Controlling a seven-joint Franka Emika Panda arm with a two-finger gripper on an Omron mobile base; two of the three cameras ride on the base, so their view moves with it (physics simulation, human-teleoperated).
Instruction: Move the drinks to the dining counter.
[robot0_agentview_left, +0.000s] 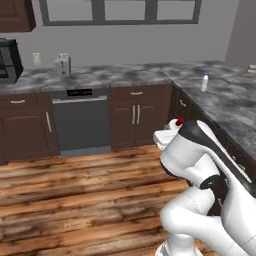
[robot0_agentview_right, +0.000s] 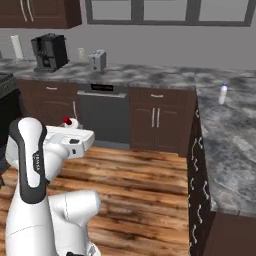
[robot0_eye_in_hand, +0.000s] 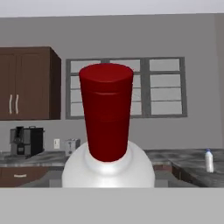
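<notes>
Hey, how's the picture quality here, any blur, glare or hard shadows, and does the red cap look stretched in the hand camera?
Left base view: flat, even light, no glare, slightly soft; the blue-capped bottle is small but readable. Right base view: the same soft, shadowless look. Hand view: the red-capped bottle looms huge from closeness, cap sharp with gentle shading, not smeared.

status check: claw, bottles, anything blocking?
Claw carrying red-capped bottle, above the wood floor. Blue-capped bottle standing on the marbled counter. Nothing in the way.

no readable text, labels or numbers anywhere except a faint FRANKA logo on the arm
</notes>
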